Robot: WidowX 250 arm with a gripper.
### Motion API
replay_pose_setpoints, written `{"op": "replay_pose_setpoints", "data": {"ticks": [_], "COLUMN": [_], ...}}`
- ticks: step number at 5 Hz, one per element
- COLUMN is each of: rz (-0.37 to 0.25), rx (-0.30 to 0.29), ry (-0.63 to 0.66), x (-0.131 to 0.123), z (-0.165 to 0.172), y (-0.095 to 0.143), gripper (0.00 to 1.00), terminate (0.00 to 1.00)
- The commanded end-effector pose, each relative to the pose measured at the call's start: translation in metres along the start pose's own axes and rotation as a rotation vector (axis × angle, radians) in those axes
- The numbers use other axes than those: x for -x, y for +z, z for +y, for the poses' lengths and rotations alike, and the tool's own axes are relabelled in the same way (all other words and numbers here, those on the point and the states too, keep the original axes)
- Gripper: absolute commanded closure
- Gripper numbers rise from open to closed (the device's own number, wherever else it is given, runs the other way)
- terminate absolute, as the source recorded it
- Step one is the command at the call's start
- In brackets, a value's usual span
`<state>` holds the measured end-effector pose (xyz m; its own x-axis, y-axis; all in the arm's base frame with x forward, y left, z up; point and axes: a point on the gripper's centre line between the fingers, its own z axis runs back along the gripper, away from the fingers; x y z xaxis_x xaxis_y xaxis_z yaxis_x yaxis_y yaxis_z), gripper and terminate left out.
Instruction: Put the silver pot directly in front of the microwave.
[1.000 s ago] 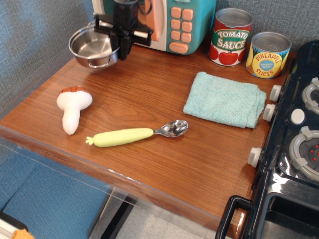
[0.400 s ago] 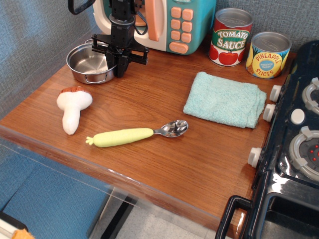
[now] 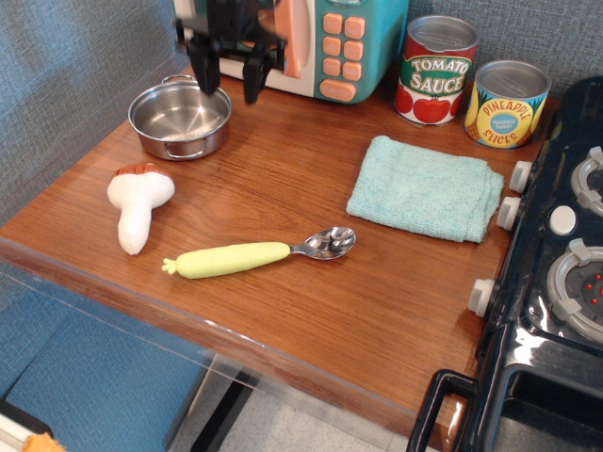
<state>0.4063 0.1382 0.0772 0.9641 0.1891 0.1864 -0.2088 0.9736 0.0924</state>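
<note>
The silver pot (image 3: 180, 120) sits upright on the wooden table, at the back left, just in front of and slightly left of the microwave (image 3: 325, 42). My black gripper (image 3: 229, 83) hangs open above the pot's right rim, in front of the microwave door. Its two fingers are spread apart and hold nothing. The microwave's upper part is cut off by the frame's top edge.
A toy mushroom (image 3: 137, 204) lies at the left. A spoon with a yellow-green handle (image 3: 254, 255) lies in the middle front. A teal cloth (image 3: 426, 188), a tomato sauce can (image 3: 434, 70) and a pineapple can (image 3: 508, 104) are on the right. A black toy stove (image 3: 556, 282) borders the right edge.
The gripper lowered the pot from the air onto the table, let go of its rim, opened and rose. The pot now rests on the table by itself.
</note>
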Motion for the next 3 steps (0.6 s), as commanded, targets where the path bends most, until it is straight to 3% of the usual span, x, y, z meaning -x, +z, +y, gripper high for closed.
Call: {"op": "replay_pose_setpoints", "data": {"ticks": [1, 2, 3], "rz": [-0.076, -0.076, -0.076], "rx": [0.017, 0.017, 0.017], "ry": [-0.033, -0.033, -0.033], "x": [0.0059, 0.0059, 0.0059], "z": [0.0122, 0.0122, 0.0122], "y": [0.0491, 0.0491, 0.0491], "gripper": [0.00, 0.00, 0.00], "terminate": [0.00, 0.00, 1.00]}}
